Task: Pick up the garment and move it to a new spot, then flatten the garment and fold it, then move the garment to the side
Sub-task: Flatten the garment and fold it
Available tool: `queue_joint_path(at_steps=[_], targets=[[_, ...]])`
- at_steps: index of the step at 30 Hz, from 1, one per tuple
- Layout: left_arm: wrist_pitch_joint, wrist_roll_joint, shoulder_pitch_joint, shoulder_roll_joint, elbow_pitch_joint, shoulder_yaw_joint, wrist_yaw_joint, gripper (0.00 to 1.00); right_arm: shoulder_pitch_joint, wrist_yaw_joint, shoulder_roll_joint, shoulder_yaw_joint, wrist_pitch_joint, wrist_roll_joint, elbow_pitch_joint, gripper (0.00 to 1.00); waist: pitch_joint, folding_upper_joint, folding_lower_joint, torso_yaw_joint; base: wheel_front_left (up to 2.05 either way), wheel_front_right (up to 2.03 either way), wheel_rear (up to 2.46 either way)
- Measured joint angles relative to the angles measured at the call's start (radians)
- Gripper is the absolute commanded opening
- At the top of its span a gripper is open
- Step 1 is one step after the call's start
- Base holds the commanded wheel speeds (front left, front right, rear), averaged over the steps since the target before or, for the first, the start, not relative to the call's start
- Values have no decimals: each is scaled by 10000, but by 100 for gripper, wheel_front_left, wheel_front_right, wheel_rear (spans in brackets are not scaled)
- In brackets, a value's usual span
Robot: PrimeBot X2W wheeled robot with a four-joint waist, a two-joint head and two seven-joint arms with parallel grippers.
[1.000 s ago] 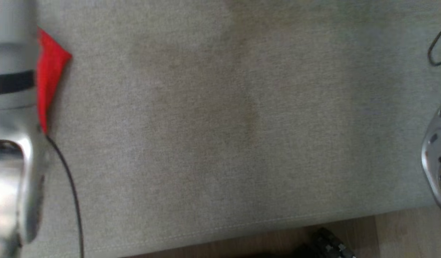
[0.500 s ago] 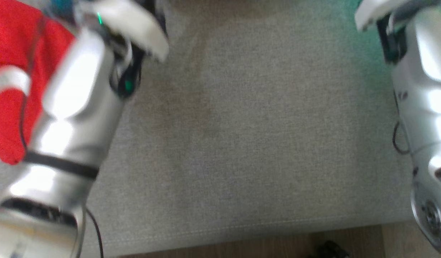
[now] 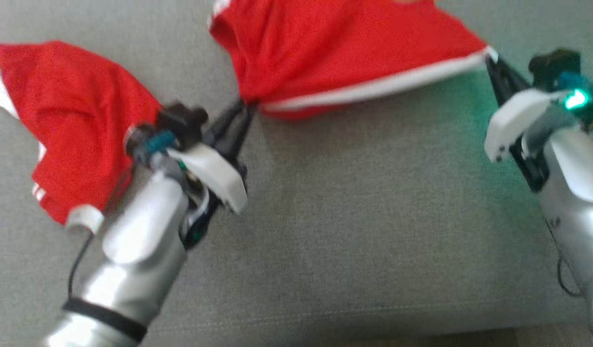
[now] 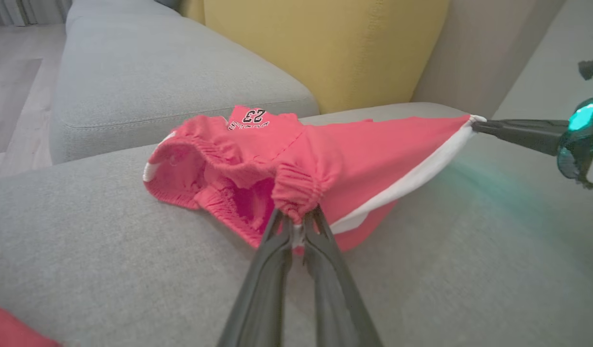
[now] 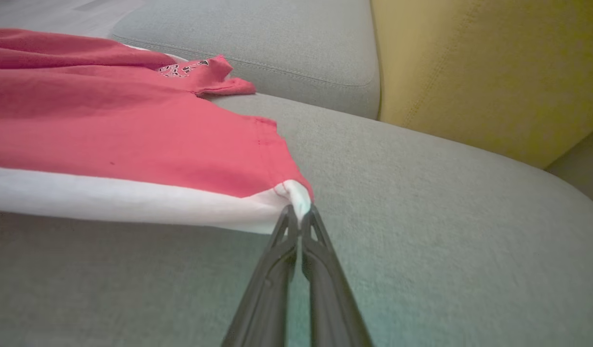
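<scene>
Red shorts stretched over far part of grey sofa cushion, between both pincers. Left pincer pinching gathered elastic band at shorts' left end. Right pincer pinching white-trimmed corner at right end. Second red garment near cushion's left edge.

The garment lies on the sofa seat (another cloth to its left).

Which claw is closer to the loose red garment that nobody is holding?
Left. The left gripper, pinching the bunched edge of the stretched shorts, sits close beside the loose red garment. The right gripper grips their far white-trimmed corner.
</scene>
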State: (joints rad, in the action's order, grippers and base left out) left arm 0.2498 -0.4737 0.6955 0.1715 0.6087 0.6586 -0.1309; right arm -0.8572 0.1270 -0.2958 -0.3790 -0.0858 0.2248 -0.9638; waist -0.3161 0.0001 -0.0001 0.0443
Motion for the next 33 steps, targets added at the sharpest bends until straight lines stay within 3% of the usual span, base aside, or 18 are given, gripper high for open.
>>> queue_joint_path(at_steps=[8, 14, 22, 33], targets=[[-2, 150, -1804, 2, -723, 261, 0, 0, 1758, 0, -1189, -1302, 991, 1624, 1553, 0, 1262, 0, 0, 73, 0, 0, 0], [-4, 123, -3414, 15, -1728, 556, 268, 0, 3666, 0, -2357, -1465, 2031, 2773, 3331, 0, 2300, 0, -1, 331, 0, 0, 0], [-531, 50, -4719, 35, -3398, 1187, 575, 0, 5995, 0, -3457, -171, 3173, 3208, 5597, 0, 2728, 0, 0, 586, 0, 0, 0], [-901, -151, -4926, 111, -4477, 1202, 957, 0, 6744, 0, -3404, 1919, 4521, 2111, 8226, 0, 2432, 0, 0, 112, 0, 0, 0]])
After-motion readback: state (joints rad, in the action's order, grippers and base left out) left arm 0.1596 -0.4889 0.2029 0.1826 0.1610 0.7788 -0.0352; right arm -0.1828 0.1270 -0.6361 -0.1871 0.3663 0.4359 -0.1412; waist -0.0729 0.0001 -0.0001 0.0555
